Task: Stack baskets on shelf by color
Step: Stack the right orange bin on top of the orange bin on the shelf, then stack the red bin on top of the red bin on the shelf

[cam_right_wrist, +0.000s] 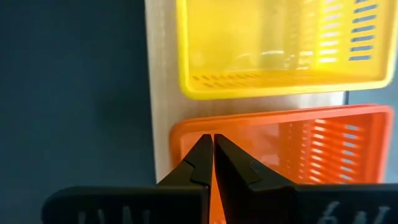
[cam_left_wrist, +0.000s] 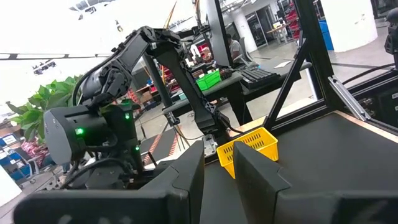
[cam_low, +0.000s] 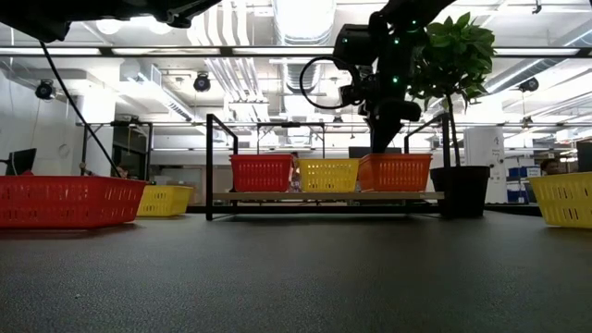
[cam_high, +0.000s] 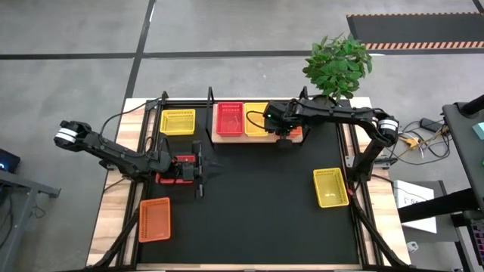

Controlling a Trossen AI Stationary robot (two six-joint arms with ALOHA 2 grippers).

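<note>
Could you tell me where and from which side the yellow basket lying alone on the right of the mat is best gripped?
Grip the yellow basket by one thin upright wall at its rim, coming straight down from above. It sits flat and open side up, clear of everything else, so one finger can probably drop inside and one outside.

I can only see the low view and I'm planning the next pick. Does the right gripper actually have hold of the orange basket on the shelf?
Observer: No. The right wrist view shows the right gripper shut on nothing, over the inside of the shelved orange basket, which sits on the shelf.
Operator: Where is the left gripper?
Observer: In the high view the left gripper is open and empty, beside the loose red basket.
Operator: Are there any baskets outside my view?
Observer: One. A loose orange basket lies near the table's front left corner.
</note>
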